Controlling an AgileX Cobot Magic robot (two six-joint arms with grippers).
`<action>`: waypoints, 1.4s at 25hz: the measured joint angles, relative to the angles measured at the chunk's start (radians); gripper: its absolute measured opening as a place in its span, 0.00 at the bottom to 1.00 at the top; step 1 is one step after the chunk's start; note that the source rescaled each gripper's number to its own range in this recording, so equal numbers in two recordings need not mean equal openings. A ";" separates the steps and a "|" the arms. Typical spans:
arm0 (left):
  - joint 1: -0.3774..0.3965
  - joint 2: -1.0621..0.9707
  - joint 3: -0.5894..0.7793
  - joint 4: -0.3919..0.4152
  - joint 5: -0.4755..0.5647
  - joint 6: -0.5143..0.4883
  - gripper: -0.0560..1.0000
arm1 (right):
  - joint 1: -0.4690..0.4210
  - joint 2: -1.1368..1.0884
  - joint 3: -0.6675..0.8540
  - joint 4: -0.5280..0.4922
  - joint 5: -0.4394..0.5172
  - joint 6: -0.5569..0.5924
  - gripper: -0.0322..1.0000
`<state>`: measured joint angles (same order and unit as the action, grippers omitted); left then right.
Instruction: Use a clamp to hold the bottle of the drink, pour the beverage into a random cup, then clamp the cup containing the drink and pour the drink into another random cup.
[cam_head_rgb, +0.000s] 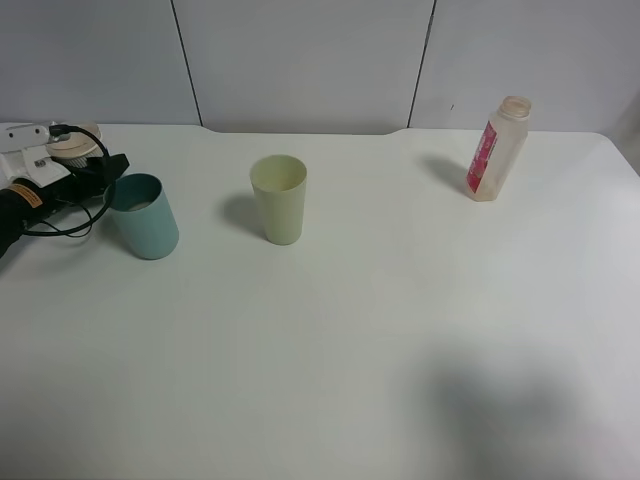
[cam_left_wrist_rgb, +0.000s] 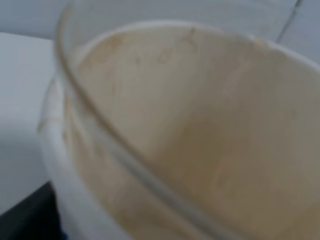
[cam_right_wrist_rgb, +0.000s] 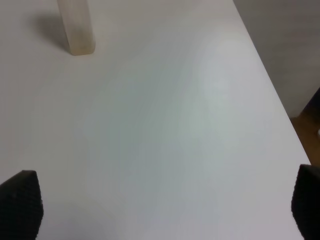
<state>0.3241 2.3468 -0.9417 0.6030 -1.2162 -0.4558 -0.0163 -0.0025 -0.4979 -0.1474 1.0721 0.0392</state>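
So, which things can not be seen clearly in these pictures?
- Left gripper: in the high view, jaws hidden behind the arm body; open or shut unclear.
- Blue-sleeved cup: blurred in the left wrist view, sleeve out of frame.
- Bottle: top cut off in the right wrist view.
- Teal cup: contents too small.

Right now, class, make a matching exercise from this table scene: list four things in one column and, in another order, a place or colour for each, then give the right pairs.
Things:
1. bottle
2. teal cup
3. pale yellow-green cup
4. left gripper

Descriptions:
A. stands nearest the middle of the table
B. at the far left edge, around a short cup
C. has a pink-red label, far right
D. just right of the black arm and cables

Pairs: 1-C, 2-D, 3-A, 4-B
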 joint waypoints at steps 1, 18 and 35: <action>0.000 0.000 0.000 0.000 0.000 -0.001 0.54 | 0.000 0.000 0.000 0.000 0.000 0.000 1.00; 0.000 -0.077 0.001 0.019 0.003 -0.004 0.63 | 0.000 0.000 0.000 0.000 0.000 0.000 1.00; 0.000 -0.282 0.139 -0.059 0.002 -0.004 0.63 | 0.000 0.000 0.000 0.000 0.000 0.000 1.00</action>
<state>0.3241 2.0652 -0.8031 0.5444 -1.2138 -0.4600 -0.0163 -0.0025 -0.4979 -0.1474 1.0721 0.0392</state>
